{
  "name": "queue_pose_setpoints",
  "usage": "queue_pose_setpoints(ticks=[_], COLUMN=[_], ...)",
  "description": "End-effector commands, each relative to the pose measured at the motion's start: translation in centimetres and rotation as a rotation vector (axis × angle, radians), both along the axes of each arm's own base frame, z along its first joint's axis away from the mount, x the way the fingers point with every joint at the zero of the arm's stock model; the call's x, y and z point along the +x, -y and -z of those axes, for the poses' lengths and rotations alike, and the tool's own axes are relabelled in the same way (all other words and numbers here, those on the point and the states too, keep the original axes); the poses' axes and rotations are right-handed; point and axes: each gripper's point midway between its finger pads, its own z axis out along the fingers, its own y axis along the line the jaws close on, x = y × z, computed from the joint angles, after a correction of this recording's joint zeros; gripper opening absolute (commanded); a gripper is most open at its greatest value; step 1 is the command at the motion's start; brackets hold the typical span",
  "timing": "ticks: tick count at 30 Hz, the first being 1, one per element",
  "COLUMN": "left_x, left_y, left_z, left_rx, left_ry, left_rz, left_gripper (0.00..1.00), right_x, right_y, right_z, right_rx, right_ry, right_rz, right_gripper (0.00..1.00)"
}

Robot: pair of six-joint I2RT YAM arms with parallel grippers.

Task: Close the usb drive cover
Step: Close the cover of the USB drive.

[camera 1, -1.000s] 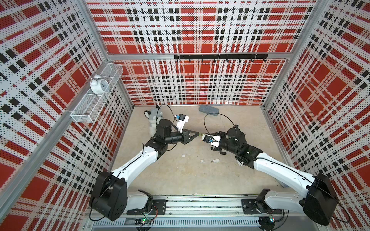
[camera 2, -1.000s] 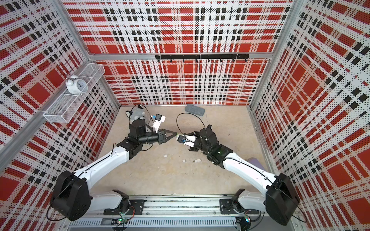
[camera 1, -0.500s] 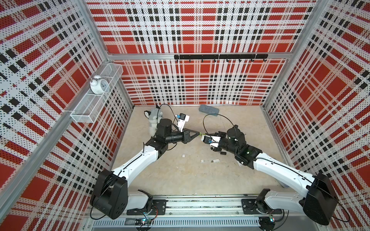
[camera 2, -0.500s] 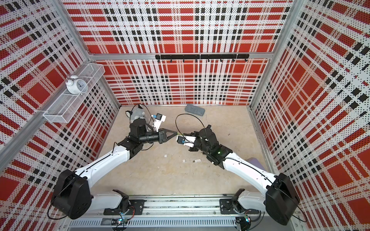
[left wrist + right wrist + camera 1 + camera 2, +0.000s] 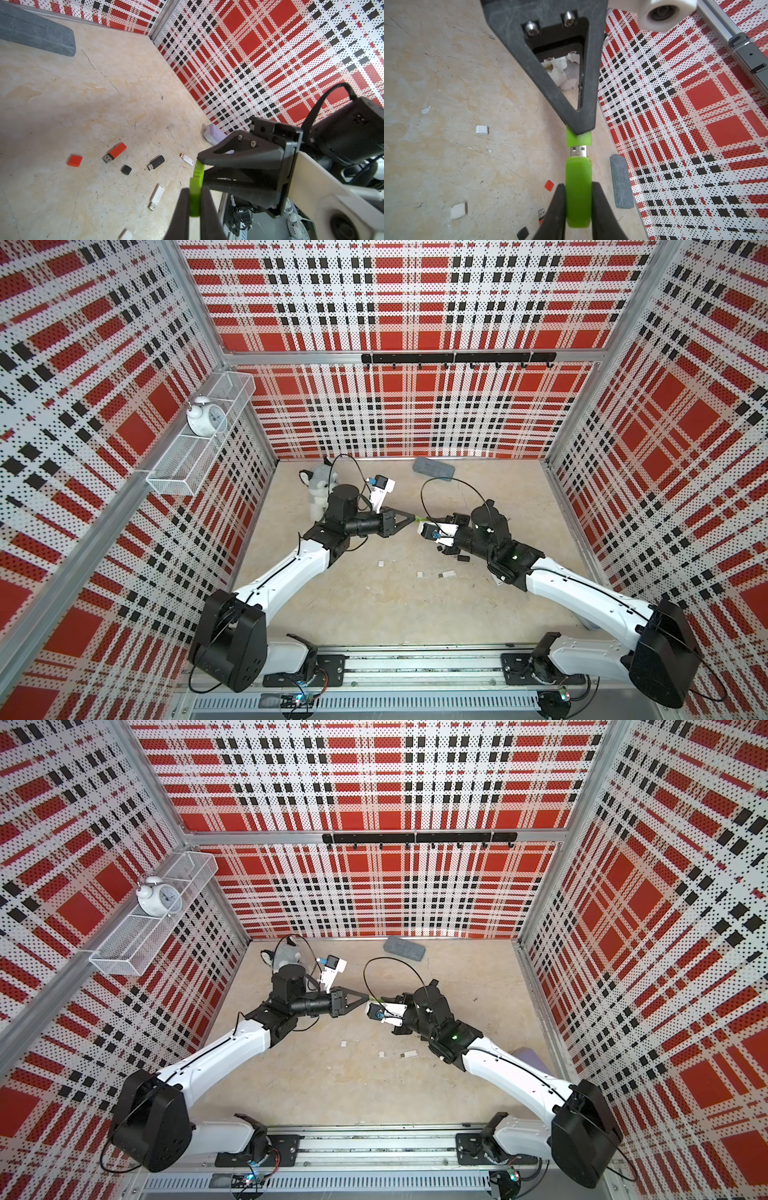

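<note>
Mating step, midair above bench [image 5: 446, 83]. Right end effector [image 5: 578, 199] clamped tight on green usb drive [image 5: 578, 174], plug [image 5: 578, 151] still exposed. Left end effector [image 5: 579, 129] pinches cover [image 5: 579, 140] at plug tip. Next likely: push straight together, keeping aligned.

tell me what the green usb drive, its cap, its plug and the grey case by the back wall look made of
The green drive and cap: likely moulded plastic, satin; even colour, rounded edges, soft sheen. The plug: metal; bright silver, stamped square holes. The grey case: matte, speckled; fabric-covered or textured shell, cannot tell.
</note>
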Motion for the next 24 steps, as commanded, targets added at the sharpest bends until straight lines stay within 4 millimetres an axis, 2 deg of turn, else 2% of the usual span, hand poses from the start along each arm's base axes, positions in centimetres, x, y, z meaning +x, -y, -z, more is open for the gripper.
queue_pose_setpoints(ticks=[1, 12, 17, 20, 24], left_x=[0.1, -0.2, 0.0, 0.5, 1.3], left_y=[0.5, 0.8, 0.7, 0.6, 0.2], left_z=[-0.6, -1.2, -1.4, -1.1, -0.4], left_rx=[-0.003, -0.019, -0.019, -0.006, 0.040], left_ry=[0.023, 0.048, 0.052, 0.034, 0.029], left_rz=[0.010, 0.040, 0.031, 0.015, -0.034], left_gripper=[0.01, 0.02, 0.02, 0.02, 0.03], right_x=[-0.4, -1.0, -0.9, -0.4, 0.0], right_y=[-1.6, -2.3, -2.4, -2.2, -2.1], right_z=[-2.8, -3.0, -3.7, -3.6, -4.4], right_rx=[0.067, 0.067, 0.084, 0.068, 0.097], right_ry=[0.041, -0.002, 0.011, 0.024, -0.004], right_rz=[-0.058, -0.109, -0.104, -0.079, -0.043], right_gripper=[0.13, 0.13, 0.13, 0.13, 0.13])
